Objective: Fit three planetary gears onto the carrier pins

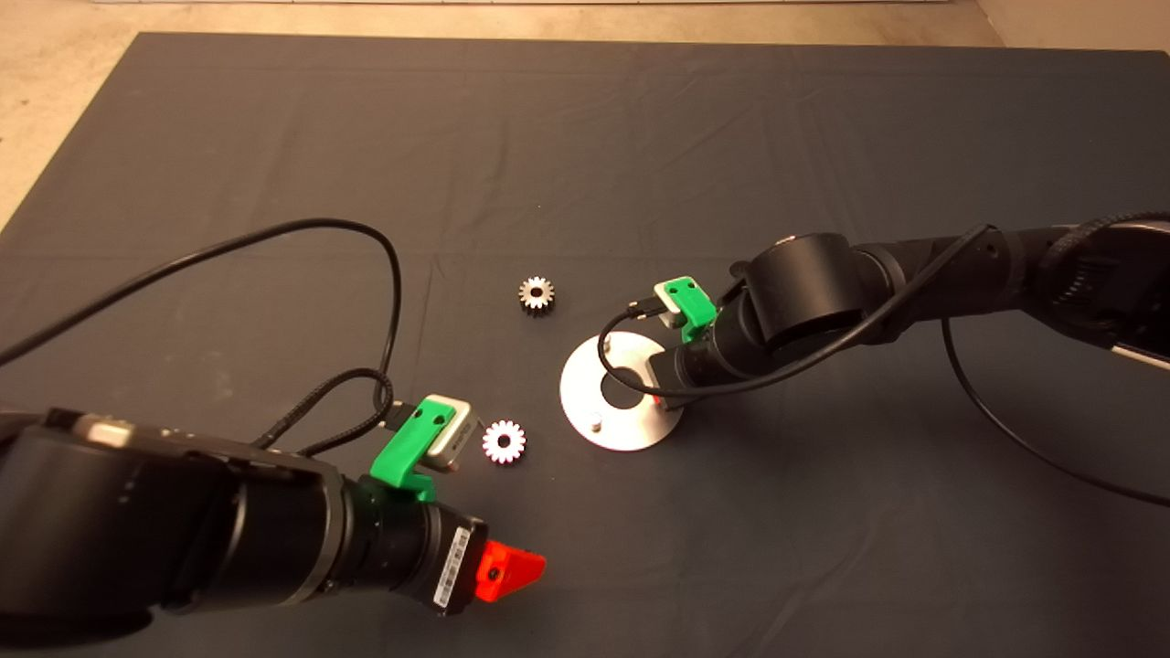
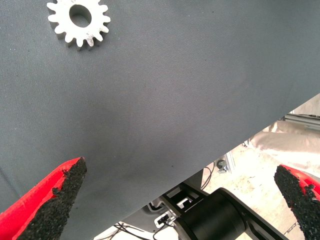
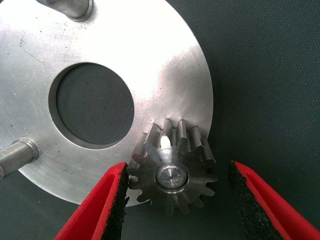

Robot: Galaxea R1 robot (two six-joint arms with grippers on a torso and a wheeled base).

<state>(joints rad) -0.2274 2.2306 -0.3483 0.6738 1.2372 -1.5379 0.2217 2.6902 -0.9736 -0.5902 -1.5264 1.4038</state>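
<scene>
Item: planetary gears, three, small, silvery-grey, toothed. One gear (image 3: 172, 172) sat on a carrier pin (image 3: 171, 178) at the edge of the disc (image 3: 165, 65), pin end showing through its bore. The other two carrier pins, (image 3: 67, 6) and (image 3: 15, 155), stood bare. The second gear (image 1: 504, 442) lay flat on the dark mat (image 1: 585, 137) just beside the disc; the third gear (image 1: 537, 294) lay a little farther off.

Right gripper (image 3: 175, 200): released, jaws apart either side of the mounted gear, one pad (image 3: 117, 200) close to or touching its teeth.

Left gripper (image 2: 180, 200): spread wide, empty, above the worktop near the second gear.

Risk, judged: a pad catching the teeth on withdrawal could lift or tilt the mounted gear; a loose gear could slide under a skewed grasp.
</scene>
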